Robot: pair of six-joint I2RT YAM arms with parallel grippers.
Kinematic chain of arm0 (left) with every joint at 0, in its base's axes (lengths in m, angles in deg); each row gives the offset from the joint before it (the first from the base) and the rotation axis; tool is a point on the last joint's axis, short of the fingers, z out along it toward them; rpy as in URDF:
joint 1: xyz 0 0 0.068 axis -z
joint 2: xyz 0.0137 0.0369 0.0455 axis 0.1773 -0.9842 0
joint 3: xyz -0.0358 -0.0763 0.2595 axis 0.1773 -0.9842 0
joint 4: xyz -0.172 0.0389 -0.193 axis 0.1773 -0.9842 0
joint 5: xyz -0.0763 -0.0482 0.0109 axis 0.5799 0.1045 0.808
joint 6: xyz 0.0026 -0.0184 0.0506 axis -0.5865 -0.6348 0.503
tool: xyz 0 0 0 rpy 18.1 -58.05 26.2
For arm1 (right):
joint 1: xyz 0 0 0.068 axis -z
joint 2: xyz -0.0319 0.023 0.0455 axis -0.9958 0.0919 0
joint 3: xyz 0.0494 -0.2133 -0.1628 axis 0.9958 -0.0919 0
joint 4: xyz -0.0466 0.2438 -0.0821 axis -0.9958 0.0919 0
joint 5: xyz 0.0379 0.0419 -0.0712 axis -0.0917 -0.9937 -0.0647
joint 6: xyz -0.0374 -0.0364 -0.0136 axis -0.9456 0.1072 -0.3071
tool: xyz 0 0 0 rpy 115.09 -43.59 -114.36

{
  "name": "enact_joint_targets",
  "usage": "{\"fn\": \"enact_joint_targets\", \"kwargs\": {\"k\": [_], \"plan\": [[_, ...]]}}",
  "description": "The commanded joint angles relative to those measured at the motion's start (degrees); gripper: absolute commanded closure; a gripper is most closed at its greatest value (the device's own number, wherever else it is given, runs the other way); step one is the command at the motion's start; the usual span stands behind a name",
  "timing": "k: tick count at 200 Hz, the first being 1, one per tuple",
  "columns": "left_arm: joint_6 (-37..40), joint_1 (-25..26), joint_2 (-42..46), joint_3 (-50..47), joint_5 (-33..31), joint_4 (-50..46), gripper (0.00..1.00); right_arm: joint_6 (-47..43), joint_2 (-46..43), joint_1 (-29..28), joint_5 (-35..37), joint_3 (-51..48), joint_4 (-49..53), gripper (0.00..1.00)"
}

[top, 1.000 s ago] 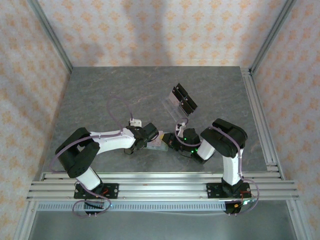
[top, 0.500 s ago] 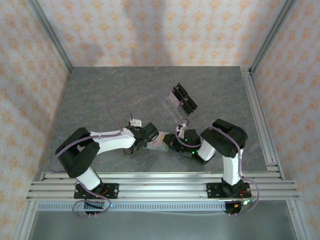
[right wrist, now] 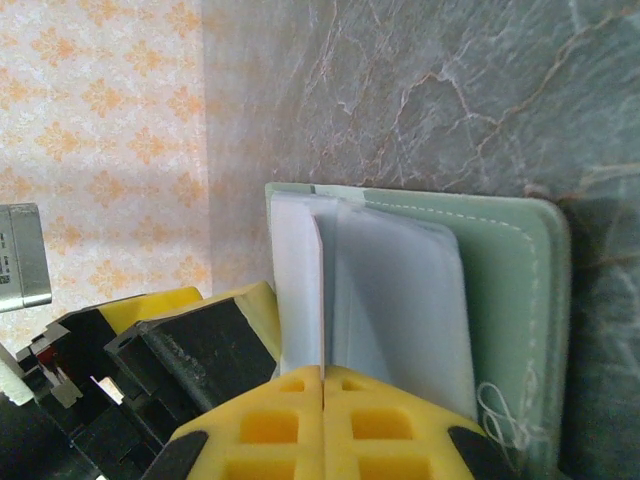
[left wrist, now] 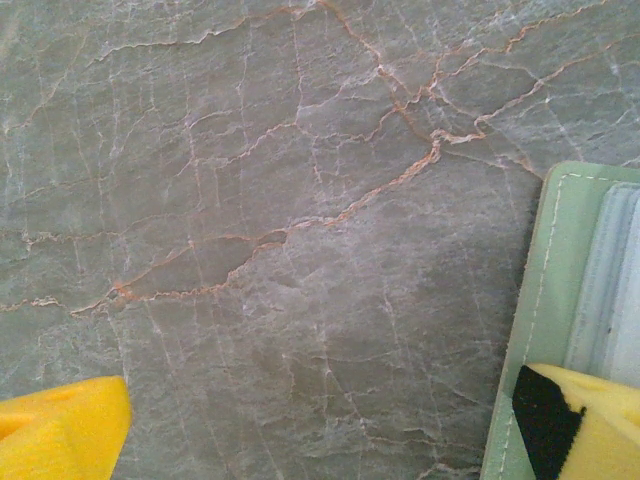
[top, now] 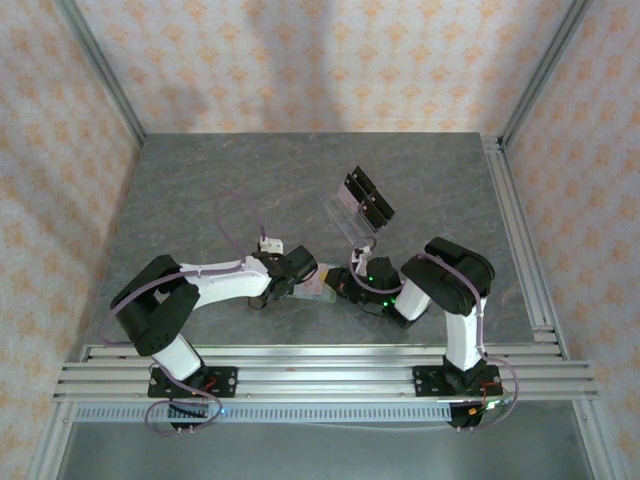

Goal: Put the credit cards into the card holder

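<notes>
Grey marble tabletop (top: 200, 190), patterned walls. Top: left claw (top: 311, 279) and right claw (top: 344, 287) nose to nose near centre over green card holder (top: 322, 291); clear rack (top: 360, 205) behind. Left wrist: left claw wide, one side over card holder's edge. Right wrist: right claw pinched on credit card (right wrist: 298, 290), upright in opened card holder.
</notes>
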State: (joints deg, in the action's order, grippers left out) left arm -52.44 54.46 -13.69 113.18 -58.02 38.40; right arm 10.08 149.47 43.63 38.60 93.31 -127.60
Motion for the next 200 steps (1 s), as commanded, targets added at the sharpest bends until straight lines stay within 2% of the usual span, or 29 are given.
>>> {"fn": "enact_joint_targets", "kwargs": {"k": [1, 96, 200], "plan": [[-1.16, 0.48, -0.79, -0.1, -2.64, -2.17, 0.0, -1.72, 0.76, -0.28, -0.92, 1.38, 3.17, 1.0], [-1.16, 0.46, -0.52, -0.15, -2.55, -2.12, 0.0, -0.38, 1.04, -0.38, 1.83, 0.48, 2.87, 1.0], [-1.25, 0.47, -0.31, -0.27, -2.68, -2.21, 0.0, 0.0, 2.94, -0.38, -0.8, 2.92, 3.19, 1.0]]}}
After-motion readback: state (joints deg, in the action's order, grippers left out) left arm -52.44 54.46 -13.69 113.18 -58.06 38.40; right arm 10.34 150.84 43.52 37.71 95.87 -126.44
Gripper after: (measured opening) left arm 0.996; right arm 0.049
